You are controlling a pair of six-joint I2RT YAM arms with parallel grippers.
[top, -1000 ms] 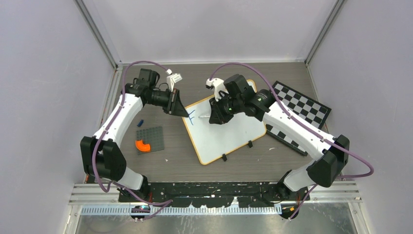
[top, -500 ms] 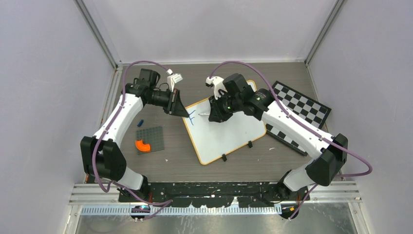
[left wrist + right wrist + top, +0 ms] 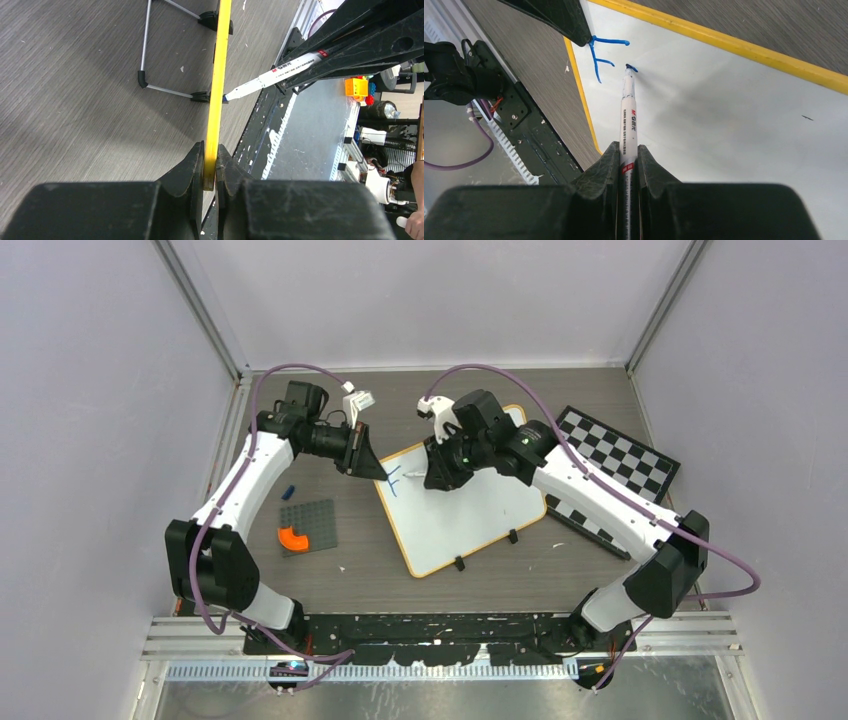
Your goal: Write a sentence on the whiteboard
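The whiteboard with its orange-yellow frame lies tilted mid-table on two black clip feet. My left gripper is shut on its left corner; the yellow edge runs up between the fingers in the left wrist view. My right gripper is shut on a white marker. The marker's blue tip touches the board just right of a blue letter mark. The marker also shows in the left wrist view. The blue mark sits near the board's left corner.
A black-and-white checkered board lies to the right of the whiteboard. A grey baseplate with an orange piece lies to the left, and a small blue item lies beside it. The arm bases and a rail run along the near edge.
My right gripper has shifted slightly left and away with the marker, and the blue mark on the board has grown a little. The left gripper has not moved.
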